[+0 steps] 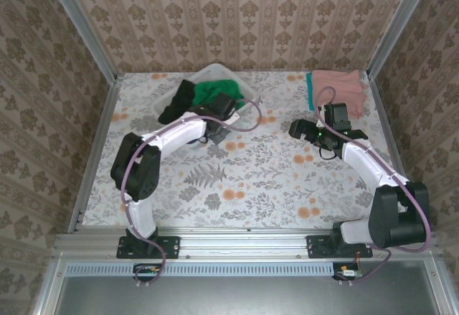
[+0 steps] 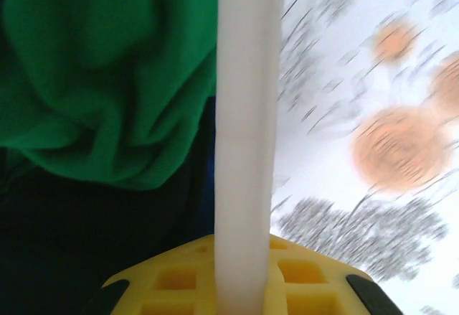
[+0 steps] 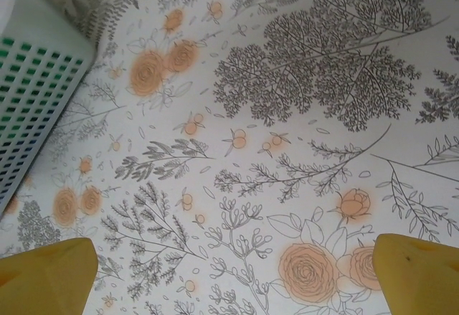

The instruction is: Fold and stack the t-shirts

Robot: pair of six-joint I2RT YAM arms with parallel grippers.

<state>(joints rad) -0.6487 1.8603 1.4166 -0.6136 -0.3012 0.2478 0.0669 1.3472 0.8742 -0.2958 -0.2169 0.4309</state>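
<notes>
The table has a white covering printed with grey ferns and branches and scattered orange flowers. Walls papered in beige stripes with a darker leaf pattern close it in on three sides. Bare metal posts stand at the back corners. A metal rail runs along the near edge, and both arm bases are bolted to it.

A white lattice basket sits toward the back, left of centre. A green t-shirt is bunched inside it, and a black t-shirt spills over its left side. In the left wrist view a thin strip of blue cloth shows between the green one and the basket's rim.

At the back right corner a pink t-shirt lies folded flat. A teal t-shirt peeks out along its left edge, underneath it.

The left arm reaches to the basket's near side. The left fingers are pressed in from both sides on the upright white rim, pinching it.

The right arm bends in over open table, close to the folded pile. The right fingers are spread wide above the flowered covering, with nothing between them, and a corner of the basket lies off to one side.
</notes>
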